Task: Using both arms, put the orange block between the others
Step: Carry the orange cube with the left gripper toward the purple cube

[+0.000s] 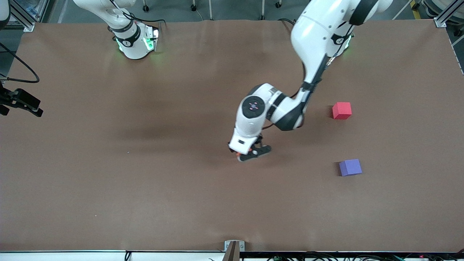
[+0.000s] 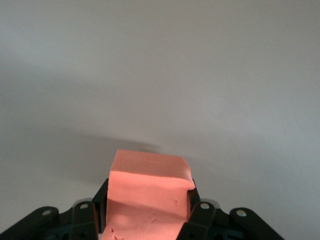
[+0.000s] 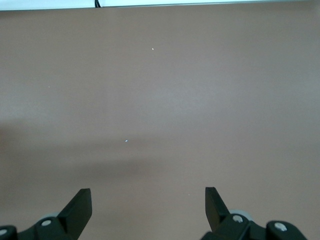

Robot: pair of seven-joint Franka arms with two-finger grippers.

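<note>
In the left wrist view the orange block (image 2: pixel 150 192) fills the space between the black fingers of my left gripper (image 2: pixel 147 196), which is shut on it. From the front, the left gripper (image 1: pixel 250 154) is low over the middle of the table, and only a sliver of the orange block (image 1: pixel 238 154) shows under it. The red-pink cube (image 1: pixel 342 110) and the purple cube (image 1: pixel 350 167) lie toward the left arm's end of the table, the purple one nearer the front camera. My right gripper (image 3: pixel 148 192) hangs open over bare table with nothing between its fingers.
The brown table mat (image 1: pixel 145 181) stretches bare around the blocks. My black right gripper with a cable (image 1: pixel 21 101) hangs high at the table's edge on the right arm's end. The right arm's base (image 1: pixel 136 41) stands at the top.
</note>
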